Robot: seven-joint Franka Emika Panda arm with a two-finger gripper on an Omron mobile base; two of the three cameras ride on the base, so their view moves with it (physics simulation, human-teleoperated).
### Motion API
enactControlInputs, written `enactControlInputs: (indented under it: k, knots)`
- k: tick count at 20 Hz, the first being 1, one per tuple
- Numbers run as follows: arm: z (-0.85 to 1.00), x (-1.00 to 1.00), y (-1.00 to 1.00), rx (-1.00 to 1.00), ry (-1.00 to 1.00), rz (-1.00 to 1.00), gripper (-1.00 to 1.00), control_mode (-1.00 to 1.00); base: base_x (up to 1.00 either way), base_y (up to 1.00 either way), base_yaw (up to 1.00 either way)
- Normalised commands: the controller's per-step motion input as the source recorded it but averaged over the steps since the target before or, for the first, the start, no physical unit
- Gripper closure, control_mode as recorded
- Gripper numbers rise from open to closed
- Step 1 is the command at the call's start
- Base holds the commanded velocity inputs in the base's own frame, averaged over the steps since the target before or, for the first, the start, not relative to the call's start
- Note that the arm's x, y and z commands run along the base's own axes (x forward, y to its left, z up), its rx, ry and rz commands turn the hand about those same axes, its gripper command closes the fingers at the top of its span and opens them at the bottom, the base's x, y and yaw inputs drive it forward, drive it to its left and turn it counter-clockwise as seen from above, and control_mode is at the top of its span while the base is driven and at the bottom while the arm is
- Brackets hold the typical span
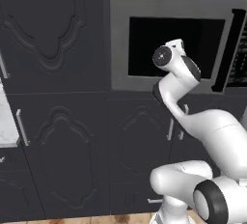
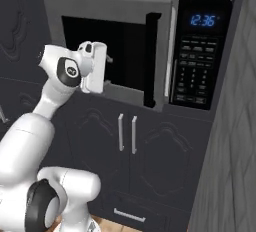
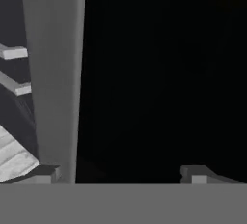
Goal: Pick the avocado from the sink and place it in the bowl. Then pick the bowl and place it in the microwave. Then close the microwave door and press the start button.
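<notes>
The microwave door [image 1: 120,39] stands almost shut, its handle edge a little proud of the microwave [image 2: 172,6]. Its black window [image 1: 144,39] and black bar handle [image 2: 150,61] face me. My gripper [image 2: 107,59] is open and empty, its tips against or just off the window's lower middle part; I cannot tell which. In the hand view the gripper [image 3: 120,175] has its fingertips [image 3: 46,174] wide apart, in front of the door's grey frame [image 3: 53,73] and dark glass. The dark button panel [image 2: 196,73] with a blue clock is to the door's right. Avocado, bowl and sink are out of view.
Dark cabinet doors with steel handles [image 2: 126,133] lie below the microwave, and a drawer handle [image 2: 130,215] lower down. A pale counter edge [image 1: 7,121] shows at the far left. A grey wall [image 2: 235,151] stands close on the right. Wood floor [image 1: 116,218] is underfoot.
</notes>
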Motion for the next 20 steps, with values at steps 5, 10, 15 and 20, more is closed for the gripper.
enactControlInputs:
  k: [5,10,15,20]
  knots:
    - [0.0,0.67,-0.69,0.0,-0.03,0.01,-1.0,-1.0,0.0,0.0,0.0]
    - [-0.03,0.31,-0.45,0.0,0.0,0.0,-1.0,-1.0,0.0,0.0,0.0]
    - [-0.04,-0.66,-0.13,0.03,-0.02,-0.01,-1.0,-1.0,0.0,0.0,0.0]
    - [0.31,-1.0,-0.24,0.19,-0.01,0.0,-1.0,-1.0,0.0,0.0,0.0]
